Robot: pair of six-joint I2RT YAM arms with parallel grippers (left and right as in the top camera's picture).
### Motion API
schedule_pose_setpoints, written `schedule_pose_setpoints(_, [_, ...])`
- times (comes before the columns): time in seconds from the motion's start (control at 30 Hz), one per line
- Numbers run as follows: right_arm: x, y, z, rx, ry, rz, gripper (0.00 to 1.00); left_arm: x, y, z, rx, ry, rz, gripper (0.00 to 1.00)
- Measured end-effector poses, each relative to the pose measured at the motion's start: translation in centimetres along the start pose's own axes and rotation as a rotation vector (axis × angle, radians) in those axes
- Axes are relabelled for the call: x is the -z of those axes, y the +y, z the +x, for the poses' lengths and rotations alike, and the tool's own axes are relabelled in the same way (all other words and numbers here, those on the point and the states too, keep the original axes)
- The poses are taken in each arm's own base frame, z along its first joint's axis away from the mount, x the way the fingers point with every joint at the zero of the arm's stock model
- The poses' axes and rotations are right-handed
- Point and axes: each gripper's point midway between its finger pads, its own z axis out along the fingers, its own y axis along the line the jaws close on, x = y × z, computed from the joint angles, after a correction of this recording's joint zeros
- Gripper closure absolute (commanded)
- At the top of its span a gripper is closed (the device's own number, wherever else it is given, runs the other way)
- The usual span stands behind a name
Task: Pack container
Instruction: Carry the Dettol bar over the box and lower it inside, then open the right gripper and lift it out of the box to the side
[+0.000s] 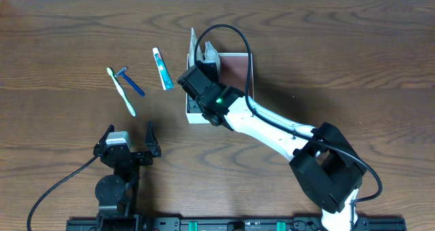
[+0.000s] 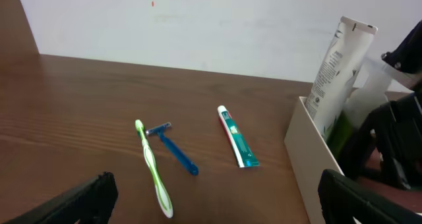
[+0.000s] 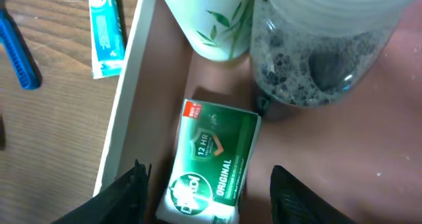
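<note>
Overhead: white-walled container (image 1: 234, 71), reddish-brown inside; left pincer (image 1: 129, 128) and right pincer (image 3: 211, 188) both spread

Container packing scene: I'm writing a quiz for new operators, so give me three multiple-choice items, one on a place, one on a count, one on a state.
1. Where is the green soap bar?
A) on the rim of a wall
B) on the floor of the container
C) outside, on the wood

2. How many toiletries lie loose on the table?
A) three
B) one
C) five

3. The right gripper is:
A) shut on something
B) shut and empty
C) open at the soap bar

Answers:
1 B: the right wrist view shows it lying on the reddish-brown floor.
2 A: the toothbrush, razor and toothpaste lie left of the container.
3 C: its fingers stand apart, one on each side of the bar.
</note>
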Motion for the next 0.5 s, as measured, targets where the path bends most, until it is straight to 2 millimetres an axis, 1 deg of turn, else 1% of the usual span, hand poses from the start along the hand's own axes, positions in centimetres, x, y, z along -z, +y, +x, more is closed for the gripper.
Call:
schedule_pose_setpoints(0.2, [0.0,0.0,0.0,0.015,0.002,0.001,0.44,0.0,0.0,0.0,0.000,0.000,0.000,0.02])
schedule_pose_setpoints(0.3, [0.5,0.0,-0.2,0.019,0.007,0.005,0.44,0.0,0.0,0.0,0.000,0.000,0.000,0.02])
schedule_pose_setpoints(0.37, [1.4,0.1,-0.6,0.020,0.006,0.004,0.43,0.0,0.0,0.0,0.000,0.000,0.000,0.02])
schedule_pose_setpoints(0.43, [3.0,0.1,-1.3,0.020,0.006,0.003,0.42,0.0,0.0,0.0,0.000,0.000,0.000,0.02])
schedule_pose_setpoints(0.5, [5.2,0.2,-2.2,0.018,-0.002,-0.004,0.40,0.0,0.0,0.0,0.000,0.000,0.000,0.02])
